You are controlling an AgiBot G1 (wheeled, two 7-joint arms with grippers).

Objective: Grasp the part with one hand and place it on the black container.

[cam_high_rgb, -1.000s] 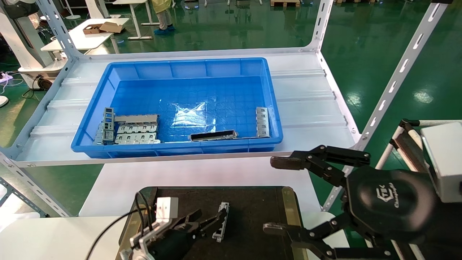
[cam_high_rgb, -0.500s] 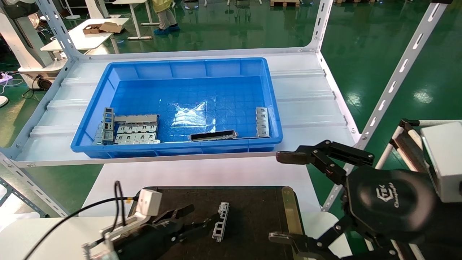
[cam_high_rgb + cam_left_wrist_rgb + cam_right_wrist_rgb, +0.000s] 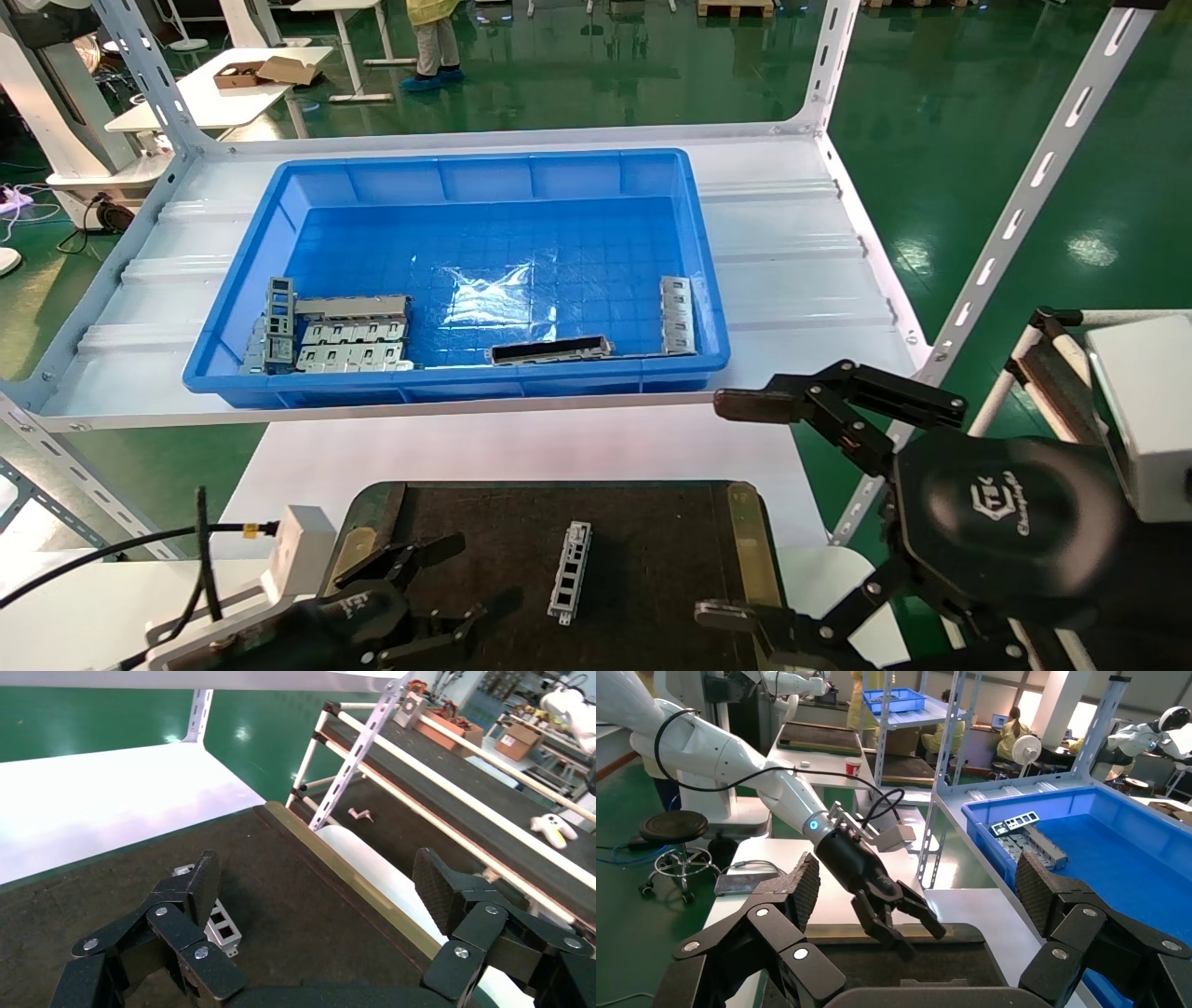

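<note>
The part (image 3: 570,570), a slim silver-grey bar with square windows, lies flat on the black container (image 3: 652,522), near its middle. My left gripper (image 3: 463,578) is open and empty, a short way to the left of the part, over the container's left half. In the left wrist view the part (image 3: 223,929) shows partly behind one finger (image 3: 204,885), and the gripper (image 3: 318,881) hangs open above the container (image 3: 295,903). My right gripper (image 3: 722,508) is open and empty by the container's right edge; it also shows in the right wrist view (image 3: 917,881).
A blue bin (image 3: 466,168) on the white shelf holds a dark slotted bar (image 3: 549,350), grey tabbed plates (image 3: 354,345) and more windowed bars (image 3: 677,315). A slanted shelf upright (image 3: 1015,214) stands close to my right arm. A brass strip (image 3: 745,531) edges the container.
My left gripper has let go of the part, opened and drawn back to the left. The part now lies alone on the black container. The right gripper has shifted slightly.
</note>
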